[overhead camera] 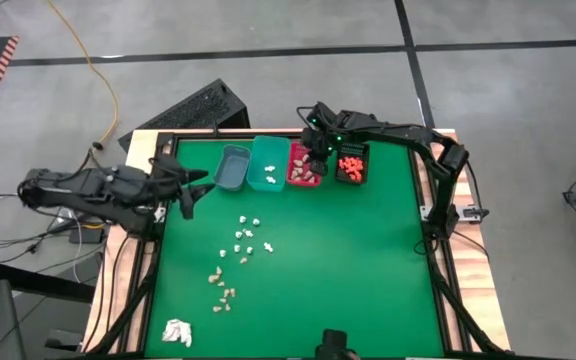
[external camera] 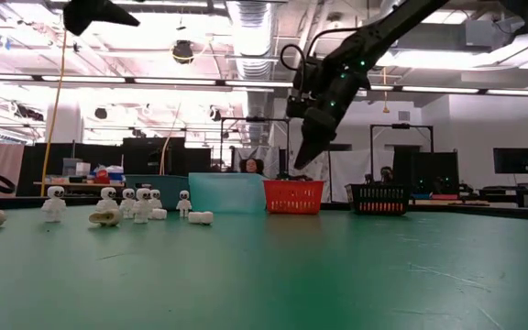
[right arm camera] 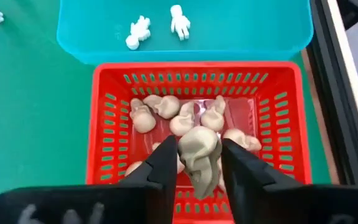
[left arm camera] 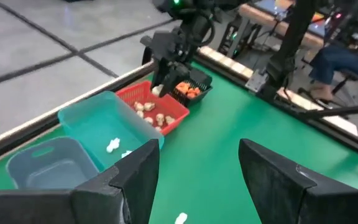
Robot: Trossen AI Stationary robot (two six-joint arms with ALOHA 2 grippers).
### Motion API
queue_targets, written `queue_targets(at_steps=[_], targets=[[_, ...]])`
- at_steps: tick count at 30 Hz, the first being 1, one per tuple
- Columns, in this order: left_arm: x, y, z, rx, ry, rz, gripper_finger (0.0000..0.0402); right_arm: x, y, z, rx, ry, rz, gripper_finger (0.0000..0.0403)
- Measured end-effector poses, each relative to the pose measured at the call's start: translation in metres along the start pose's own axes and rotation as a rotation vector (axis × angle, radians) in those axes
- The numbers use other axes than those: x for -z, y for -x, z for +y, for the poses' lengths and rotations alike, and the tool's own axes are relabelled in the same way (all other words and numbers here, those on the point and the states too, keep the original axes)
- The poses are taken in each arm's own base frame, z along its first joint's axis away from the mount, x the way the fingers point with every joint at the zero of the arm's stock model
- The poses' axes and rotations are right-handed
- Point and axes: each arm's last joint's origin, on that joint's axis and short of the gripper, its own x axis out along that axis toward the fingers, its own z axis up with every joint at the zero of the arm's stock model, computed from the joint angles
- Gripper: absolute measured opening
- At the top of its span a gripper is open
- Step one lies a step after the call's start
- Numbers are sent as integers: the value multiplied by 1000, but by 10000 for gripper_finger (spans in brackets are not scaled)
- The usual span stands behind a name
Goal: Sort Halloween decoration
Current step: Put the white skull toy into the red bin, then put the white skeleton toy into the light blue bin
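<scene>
On your left, the left gripper (overhead camera: 190,192) hangs over the green table's (overhead camera: 368,260) left edge with its fingers spread wide and nothing between them. Just right of it, loose Halloween decoration pieces lie on the mat: white skeleton figures (overhead camera: 247,236) and, nearer the front, tan skulls (overhead camera: 222,291). A crumpled white wad (overhead camera: 177,332) sits at the front-left corner.

Along the back edge you see four bins in a row: the grey bin (overhead camera: 232,167), the teal bin (overhead camera: 268,164) with a few white figures inside, the red basket (right arm camera: 197,134) with a heap of tan skulls, and the black basket (overhead camera: 352,163) with orange pieces.

The right gripper (right arm camera: 198,167) is poised directly above the red basket. Its fingers are partly apart, and one tan skull (right arm camera: 199,153) sits between them, touching both inner faces, above the pile.
</scene>
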Motion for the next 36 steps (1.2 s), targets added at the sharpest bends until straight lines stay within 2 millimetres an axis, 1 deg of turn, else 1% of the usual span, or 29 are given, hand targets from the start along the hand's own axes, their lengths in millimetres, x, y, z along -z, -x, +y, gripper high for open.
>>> queue_targets(at_steps=[5, 8, 11, 13, 15, 18, 21, 23, 26, 29, 31, 33, 36], targets=[[-3, -8, 6, 32, -28, 34, 210, -2, 0, -1, 9, 4, -15, 173], [-4, -10, 12, 22, -51, 44, 210, -1, 0, -1, 16, -3, -11, 192], [-6, -12, 17, 11, -67, 46, 210, -2, 1, 0, -20, -36, -28, 197], [-7, -13, 19, 8, -77, 49, 210, -5, 5, 4, -102, -51, -73, 195], [-8, -14, 21, 11, -86, 52, 210, -14, 12, 10, -187, -67, -159, 188], [-8, -14, 23, 19, -90, 61, 210, -30, 19, 27, -300, -89, -264, 177], [-6, -14, 24, 6, -96, 86, 210, -43, 15, 52, -347, -63, -305, 169], [-4, -14, 25, 1, -100, 99, 210, -51, 9, 72, -347, 3, -327, 167], [-4, -14, 25, -2, -100, 98, 210, -64, -5, 105, -311, 117, -385, 166], [-4, -14, 25, -6, -96, 100, 210, -73, -18, 132, -293, 199, -455, 166], [-4, -14, 25, -8, -96, 103, 210, -76, -23, 142, -271, 225, -482, 166], [-4, -14, 25, -9, -96, 104, 210, -77, -31, 147, -249, 217, -487, 166], [-4, -14, 25, -9, -104, 104, 210, -71, -51, 149, -264, 174, -443, 166]])
